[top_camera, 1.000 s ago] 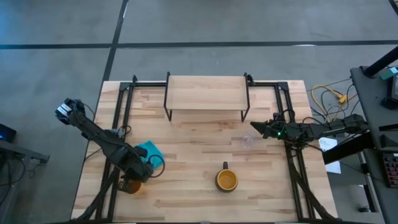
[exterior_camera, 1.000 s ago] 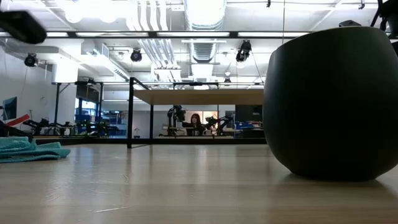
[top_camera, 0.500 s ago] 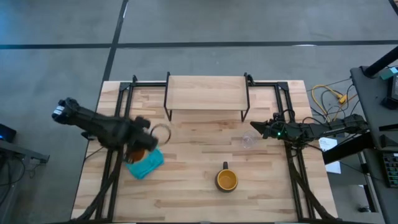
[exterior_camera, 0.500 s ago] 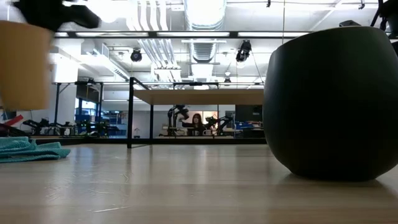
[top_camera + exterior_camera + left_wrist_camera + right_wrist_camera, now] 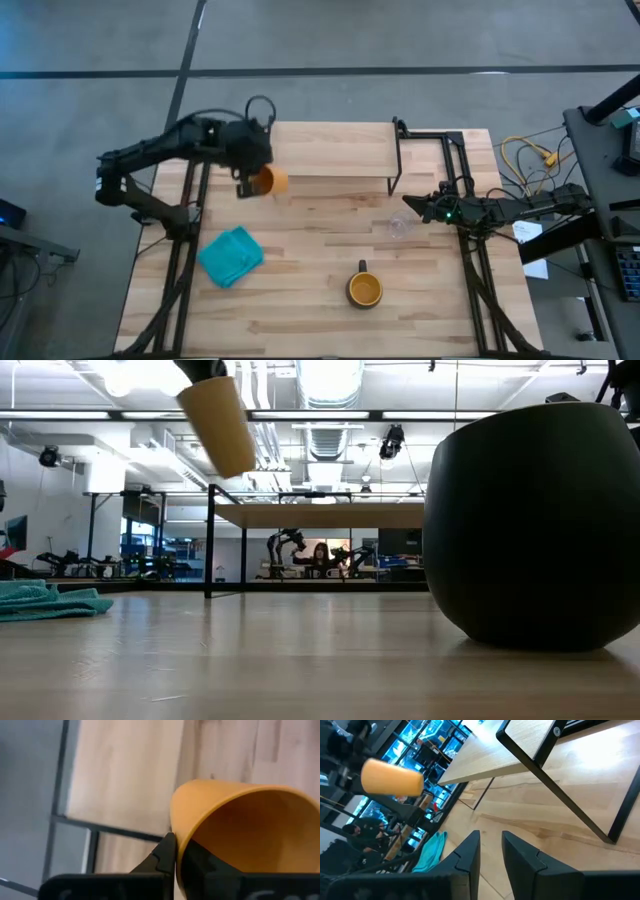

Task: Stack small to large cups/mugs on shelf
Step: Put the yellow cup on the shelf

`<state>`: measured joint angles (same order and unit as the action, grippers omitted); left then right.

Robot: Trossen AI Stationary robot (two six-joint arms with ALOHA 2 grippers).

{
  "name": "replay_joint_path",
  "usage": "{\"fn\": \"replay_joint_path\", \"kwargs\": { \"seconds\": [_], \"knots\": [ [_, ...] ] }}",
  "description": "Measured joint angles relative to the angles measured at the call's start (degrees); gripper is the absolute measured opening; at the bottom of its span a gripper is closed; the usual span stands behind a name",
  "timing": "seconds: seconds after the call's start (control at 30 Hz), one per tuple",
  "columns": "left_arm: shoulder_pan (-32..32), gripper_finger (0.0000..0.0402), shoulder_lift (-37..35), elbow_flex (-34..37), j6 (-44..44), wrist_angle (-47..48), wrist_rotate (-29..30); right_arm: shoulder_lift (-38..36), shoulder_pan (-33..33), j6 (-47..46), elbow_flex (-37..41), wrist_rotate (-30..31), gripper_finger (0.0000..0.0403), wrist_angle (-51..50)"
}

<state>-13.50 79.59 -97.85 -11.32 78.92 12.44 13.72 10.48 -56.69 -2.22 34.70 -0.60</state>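
My left gripper [image 5: 250, 180] is shut on the handleless yellow-orange cup [image 5: 270, 181], held high above the table at the left end of the shelf [image 5: 330, 148]. The cup also shows in the low view [image 5: 218, 425] and in the right wrist view [image 5: 392, 779]. The dark mug with the yellow-orange inside [image 5: 364, 289] stands on its base near the table's front edge. The small clear glass [image 5: 399, 227] stands right of centre. My right gripper [image 5: 415, 207] is open and empty, just beyond the glass at the shelf's right leg. My left gripper pinches the cup's rim [image 5: 176, 827] with one finger outside the wall [image 5: 166, 851] and one inside [image 5: 200, 862]. The cup is lifted clear of the table and is tilted far over, its base [image 5: 238, 460] pointing down and toward the shelf.
A teal blue cloth [image 5: 231, 256] lies crumpled on the table's near left part. Black metal frame bars [image 5: 445, 150] run along both table sides. Cables [image 5: 530, 155] lie off the right edge. A person shows far off in the room [image 5: 317, 552].
My left gripper has lifted the yellow-orange cup from the table's near left corner. It has carried it up and toward the far edge, to the shelf's left end. The cup has tipped from upright to strongly tilted.
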Motion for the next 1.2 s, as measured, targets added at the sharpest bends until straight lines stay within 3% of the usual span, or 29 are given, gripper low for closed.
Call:
{"fn": "replay_joint_path", "kwargs": {
  "seconds": [0.2,0.5,0.7,1.2],
  "knots": [
    [-4.2,0.0000,8.5,-8.3,-7.0,0.3,-0.1,0.0,0.0,1.7,0.0,0.0,0.0069,0.0],
    [-11.0,0.0000,18.0,-20.0,-8.9,7.7,-0.4,0.0,0.0,1.9,0.0,0.0,0.0075,0.0],
    [-15.0,0.0000,20.5,-27.0,-6.0,7.7,-8.8,0.0,0.0,3.3,0.0,0.0,0.0069,0.0],
    [-22.8,0.0000,21.4,-28.4,-1.9,10.8,-10.9,0.0,0.0,3.4,0.0,-0.1,0.0070,-0.8]
  ]
}}
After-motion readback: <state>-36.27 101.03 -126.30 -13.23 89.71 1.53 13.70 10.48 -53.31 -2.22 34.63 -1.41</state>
